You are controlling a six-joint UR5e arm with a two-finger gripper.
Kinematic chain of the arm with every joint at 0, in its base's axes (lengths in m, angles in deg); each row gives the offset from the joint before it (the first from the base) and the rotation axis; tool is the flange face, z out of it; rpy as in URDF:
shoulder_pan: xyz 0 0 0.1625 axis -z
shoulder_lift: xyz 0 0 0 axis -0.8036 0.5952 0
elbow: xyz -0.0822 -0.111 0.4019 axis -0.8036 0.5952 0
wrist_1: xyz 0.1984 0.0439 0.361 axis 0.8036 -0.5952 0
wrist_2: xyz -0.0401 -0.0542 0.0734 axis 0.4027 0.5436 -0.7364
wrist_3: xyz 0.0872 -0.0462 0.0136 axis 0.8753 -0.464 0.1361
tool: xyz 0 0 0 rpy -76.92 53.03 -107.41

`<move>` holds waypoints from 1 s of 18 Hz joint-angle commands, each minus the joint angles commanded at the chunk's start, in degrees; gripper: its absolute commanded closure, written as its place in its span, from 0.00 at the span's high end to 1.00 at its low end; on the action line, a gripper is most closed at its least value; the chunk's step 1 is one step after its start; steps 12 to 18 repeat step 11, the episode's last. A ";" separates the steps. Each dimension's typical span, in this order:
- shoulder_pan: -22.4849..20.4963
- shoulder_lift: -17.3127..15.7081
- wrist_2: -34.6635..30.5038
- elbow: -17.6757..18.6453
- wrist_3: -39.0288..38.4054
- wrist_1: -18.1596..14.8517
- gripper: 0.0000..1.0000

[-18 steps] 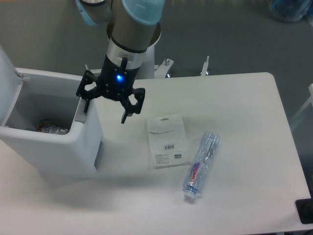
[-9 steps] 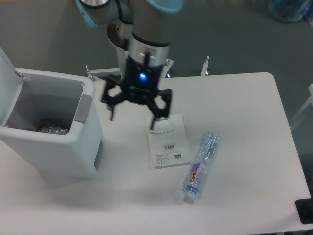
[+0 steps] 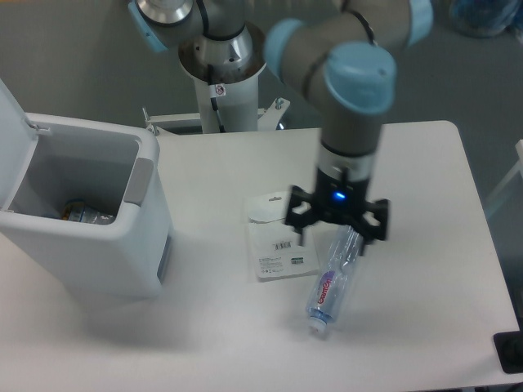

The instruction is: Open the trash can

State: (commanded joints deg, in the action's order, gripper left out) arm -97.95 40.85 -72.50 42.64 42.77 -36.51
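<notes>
The trash can (image 3: 82, 245) is a large white boxy bin at the left of the table. Its lid (image 3: 12, 122) stands tipped up at the far left, so the inside shows, with some litter (image 3: 82, 212) at the bottom. A grey push tab (image 3: 140, 181) sits on its right rim. My gripper (image 3: 337, 237) is open and empty, well to the right of the bin. It hovers over the top end of a clear plastic bottle (image 3: 331, 286) lying on the table.
A flat white packet (image 3: 280, 237) with a barcode lies beside the bottle, left of the gripper. The robot base (image 3: 221, 82) stands at the table's back edge. A black object (image 3: 511, 351) sits at the front right corner.
The gripper has moved from the bin's right rim rightward across the table, past the packet, to above the bottle. The bin's lid stays up. Nothing was picked up.
</notes>
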 joint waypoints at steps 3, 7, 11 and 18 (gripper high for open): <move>-2.82 -0.09 -0.18 1.14 10.98 -0.44 1.00; -3.70 0.53 -2.27 1.58 17.70 -0.53 1.00; -3.35 1.05 -5.00 1.59 17.70 -0.53 1.00; -3.35 1.05 -5.00 1.59 17.70 -0.53 1.00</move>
